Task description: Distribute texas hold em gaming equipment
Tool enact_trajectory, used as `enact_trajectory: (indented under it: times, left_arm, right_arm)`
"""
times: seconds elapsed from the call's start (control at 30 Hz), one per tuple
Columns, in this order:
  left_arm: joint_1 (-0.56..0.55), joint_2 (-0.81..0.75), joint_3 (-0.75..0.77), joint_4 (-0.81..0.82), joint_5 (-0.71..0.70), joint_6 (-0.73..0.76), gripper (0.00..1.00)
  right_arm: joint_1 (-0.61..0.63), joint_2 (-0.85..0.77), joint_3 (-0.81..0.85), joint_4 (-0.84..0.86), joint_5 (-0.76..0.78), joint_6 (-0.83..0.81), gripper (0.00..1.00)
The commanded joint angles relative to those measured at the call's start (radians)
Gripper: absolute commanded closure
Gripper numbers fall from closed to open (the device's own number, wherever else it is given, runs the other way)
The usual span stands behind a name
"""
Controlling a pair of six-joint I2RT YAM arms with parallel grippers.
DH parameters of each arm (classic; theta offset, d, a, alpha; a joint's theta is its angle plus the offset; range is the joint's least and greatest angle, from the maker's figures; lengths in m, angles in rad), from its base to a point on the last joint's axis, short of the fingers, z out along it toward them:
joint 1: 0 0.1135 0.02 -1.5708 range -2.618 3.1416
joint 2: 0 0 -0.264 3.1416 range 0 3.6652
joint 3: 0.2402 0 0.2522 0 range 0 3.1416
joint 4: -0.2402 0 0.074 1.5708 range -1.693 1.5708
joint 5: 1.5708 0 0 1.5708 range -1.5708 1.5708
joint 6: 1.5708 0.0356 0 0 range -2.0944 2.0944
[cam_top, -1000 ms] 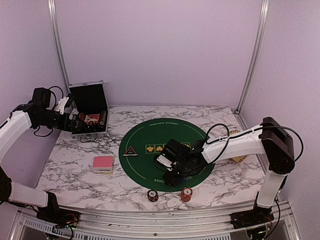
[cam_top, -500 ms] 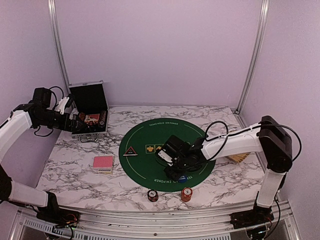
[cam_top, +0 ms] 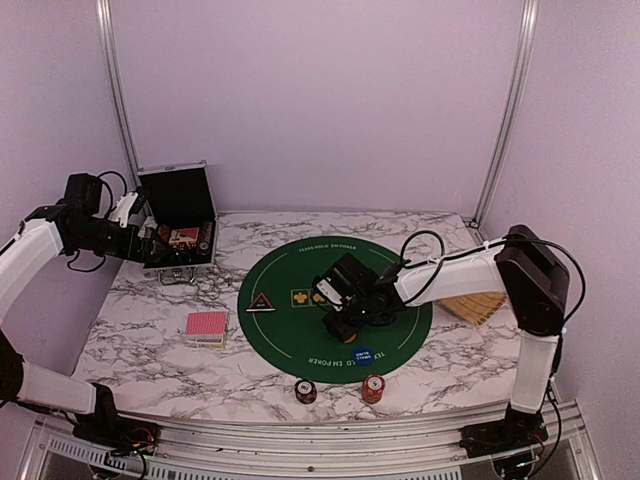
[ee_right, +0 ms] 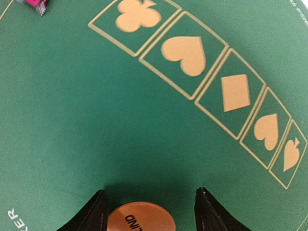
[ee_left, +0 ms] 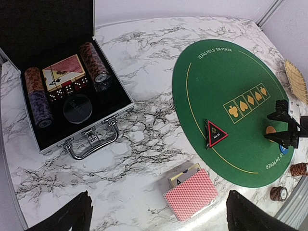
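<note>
2 checks before closing on the orange button [ee_right: 140, 219]: centring and height. Low over the green mat [ee_right: 72, 120], right hand [ee_right: 150, 207] spread apart and gripping nothing, 1 fingertip [ee_right: 96, 211] just beside the button's edge, the other with a clear gap.

Shift slightly to even out the 2 gaps; otherwise likely to nudge the disc sideways across the felt. Drop until nearly touching the mat: probably little edge to pinch on so flat a disc. Close slowly, then lift straight up without dragging.

Elsewhere on the mat: blue button [cam_top: 363, 354] by the near rim, black triangular marker [cam_top: 261, 302] at the left side. On the marble table [cam_top: 150, 340]: 2 chip stacks [cam_top: 306, 391] just beyond the near rim, card deck [cam_top: 206, 326] left of the mat. Off to the side, left hand [ee_left: 159, 217] wide open and empty, hovering near the open case [ee_left: 72, 96], well apart from the button.
</note>
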Motion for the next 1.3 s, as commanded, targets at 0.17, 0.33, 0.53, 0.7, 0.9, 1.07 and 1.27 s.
enact_trajectory:
  times: [0.17, 0.33, 0.53, 0.7, 0.9, 1.07, 1.27]
  left_arm:
    - [0.005, -0.017, 0.028, -0.039, 0.000, 0.018, 0.01]
    - [0.005, -0.016, 0.031, -0.041, 0.003, 0.023, 0.01]
    - [0.005, -0.016, 0.033, -0.042, 0.013, 0.019, 0.01]
    - [0.004, -0.023, 0.031, -0.043, 0.012, 0.015, 0.01]
    - [0.005, -0.030, 0.031, -0.042, 0.010, 0.012, 0.01]
    - [0.005, -0.034, 0.031, -0.042, 0.004, 0.013, 0.01]
    - [0.004, -0.029, 0.034, -0.042, 0.001, 0.003, 0.01]
  right_arm:
    - [0.019, -0.061, -0.026, -0.029, 0.013, 0.061, 0.28]
    - [0.068, -0.113, -0.092, -0.049, 0.006, 0.104, 0.26]
    - [0.078, -0.150, -0.150, -0.058, 0.019, 0.156, 0.27]
    - [0.071, -0.116, -0.146, -0.055, 0.020, 0.181, 0.36]
    - [0.035, -0.071, -0.118, -0.033, -0.028, 0.208, 0.46]
    - [0.013, -0.042, -0.099, -0.025, -0.028, 0.227, 0.52]
    - [-0.006, 0.024, -0.047, -0.037, 0.034, 0.259, 0.59]
